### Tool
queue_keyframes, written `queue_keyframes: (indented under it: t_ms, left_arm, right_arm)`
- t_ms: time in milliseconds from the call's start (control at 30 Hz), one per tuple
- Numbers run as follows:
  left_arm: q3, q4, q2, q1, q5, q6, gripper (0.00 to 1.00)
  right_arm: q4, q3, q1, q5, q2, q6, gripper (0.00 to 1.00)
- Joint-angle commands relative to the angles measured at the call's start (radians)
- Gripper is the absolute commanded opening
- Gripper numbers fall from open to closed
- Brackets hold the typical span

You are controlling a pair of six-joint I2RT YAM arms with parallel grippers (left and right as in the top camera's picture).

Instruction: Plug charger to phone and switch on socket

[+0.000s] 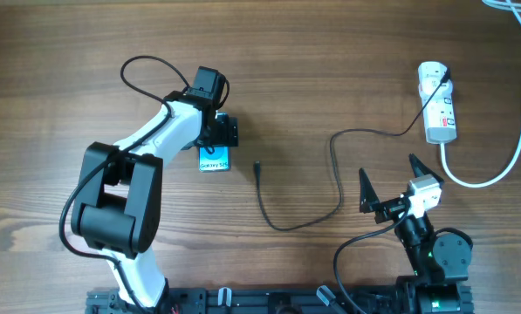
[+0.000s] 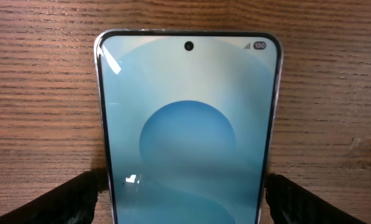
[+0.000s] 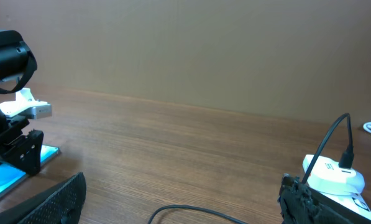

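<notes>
Item 1: table (image 1: 312, 78). Brown wood-grain top with fine dark streaks running along its length and a matt finish with a few paler patches. It fills the whole overhead view.

Item 2: wall (image 3: 191, 43). Plain, dull brown, unmarked surface. It stands upright behind one edge of the table and meets it in a straight line.

Item 3: black rail (image 1: 243, 301). Dark bar with small pale clips, lying along the table's near edge and partly cut off by the view.

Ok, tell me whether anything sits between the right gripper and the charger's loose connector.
Nothing foreign does. Only the charger's own cable loops across bare wood between the open right gripper and the connector.
</notes>
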Motion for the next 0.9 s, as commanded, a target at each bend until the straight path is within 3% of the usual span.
queue_keyframes:
  t_ms: [0,367,567,700,867]
  left_arm:
    - [-0.034,-0.011,0.026,0.004,0.021,-0.005,0.88]
    - [-0.037,0.002,0.026,0.004,0.020,-0.006,0.73]
    - [0.014,-0.042,-0.036,0.045,0.060,-0.040,0.69]
    - [0.021,-0.030,-0.117,0.111,0.241,-0.078,0.69]
    - [0.021,-0.007,-0.123,0.226,0.657,-0.089,0.68]
  right_arm:
    - [0.003,-0.002,-0.003,0.006,0.004,-0.018,0.99]
    - [0.003,-0.002,-0.003,0.006,0.004,-0.018,1.00]
    - [0.003,-0.002,-0.003,0.006,0.004,-0.018,1.00]
    - [0.003,-0.002,-0.003,0.006,0.004,-0.018,1.00]
    - [0.003,-0.002,-0.003,0.006,0.004,-0.018,1.00]
